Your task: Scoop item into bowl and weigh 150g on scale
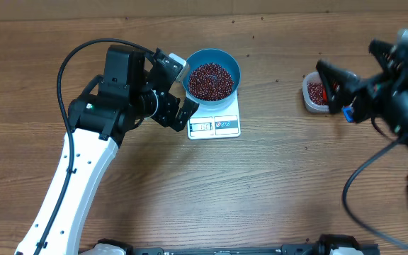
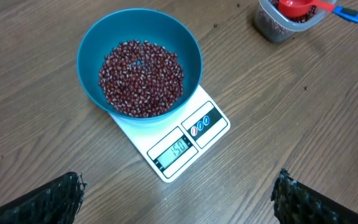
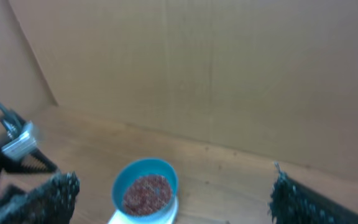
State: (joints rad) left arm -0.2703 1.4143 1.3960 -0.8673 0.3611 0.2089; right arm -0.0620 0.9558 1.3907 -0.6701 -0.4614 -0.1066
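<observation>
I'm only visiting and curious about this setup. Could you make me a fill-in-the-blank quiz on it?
The blue bowl sits on the white ____.
The bowl holds small red-brown ____.
The red scoop rests in the clear ____.
The left fingers and right fingers hold ____.
Missing words: scale, beans, tub, nothing.

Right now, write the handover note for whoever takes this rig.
Left gripper: open, empty, next to the bowl.
Right gripper: open, empty, off to the right above the table.
Things: the beans fill the blue bowl, which sits on the scale. The red scoop lies in the tub with the remaining beans.
Done: the display reads 150, so the target appears met.
Left: probably nothing but pulling both arms back without nudging the bowl.
</observation>
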